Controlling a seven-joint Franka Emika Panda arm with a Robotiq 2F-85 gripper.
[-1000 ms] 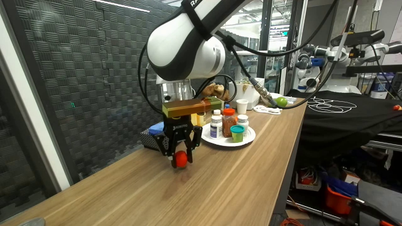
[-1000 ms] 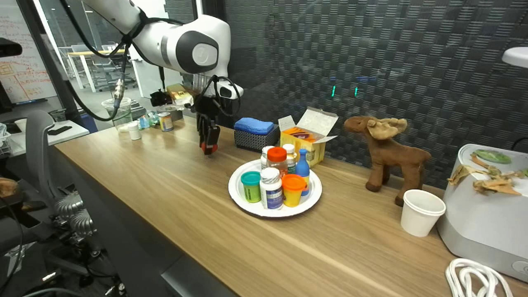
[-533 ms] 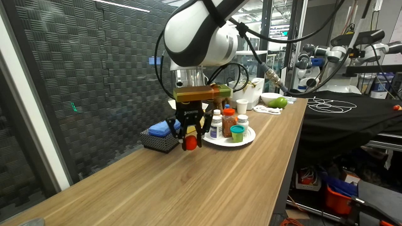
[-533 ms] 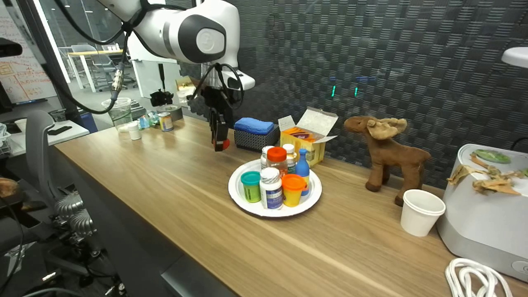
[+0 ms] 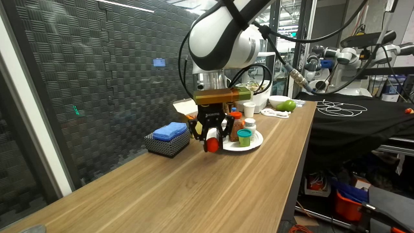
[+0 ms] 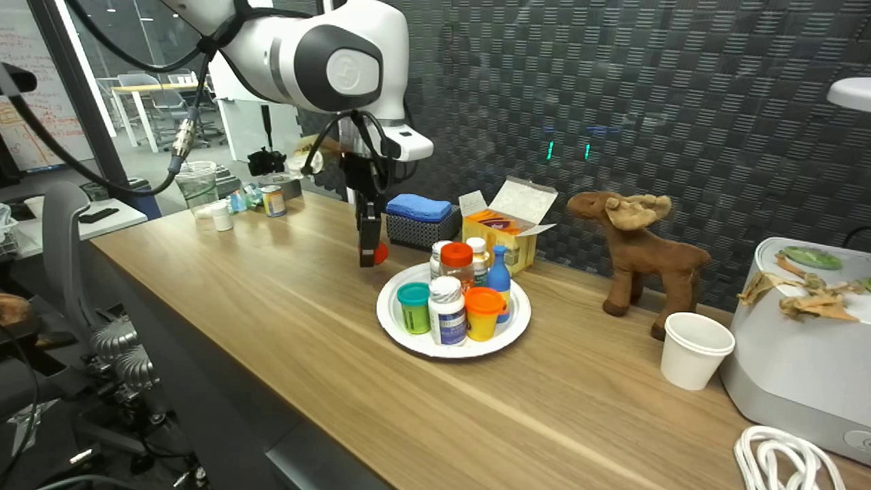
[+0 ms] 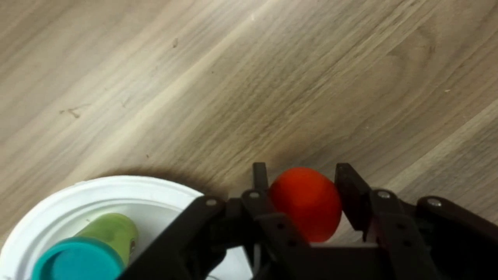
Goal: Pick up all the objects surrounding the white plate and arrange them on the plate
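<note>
Gripper point(image 5: 213, 147) holding the red ball point(image 7: 307, 204), fingers point(image 7: 352, 190) on opposite flanks, both seeming to touch it in the wrist view. Ball is off the plate point(image 6: 408, 340), near its rim, and appears to be held in the air; exact height relative to the plate cannot be told. Handling, judged by eye: probably light, surface smooth and perhaps slippery, prone to roll. Toy or fruit — cannot tell, so stiffness is uncertain; treat as possibly soft and squeeze only enough to stop slipping. Best hold is across the widest girth, about where the fingers meet it; a grip well above or below that would likely squirt it out. Its lower end hangs roughly level with the fingertips, so ball and tips should land almost together — set it down gently. Bare surface shows on the side of the plate facing the ball, by the tub point(image 6: 414, 318); a low release there, ball leaning on the tub, should curb rolling. The bottles point(image 6: 448, 327) on the plate, tall and narrow, look easier to topple: keep opening fingers away from them.
</note>
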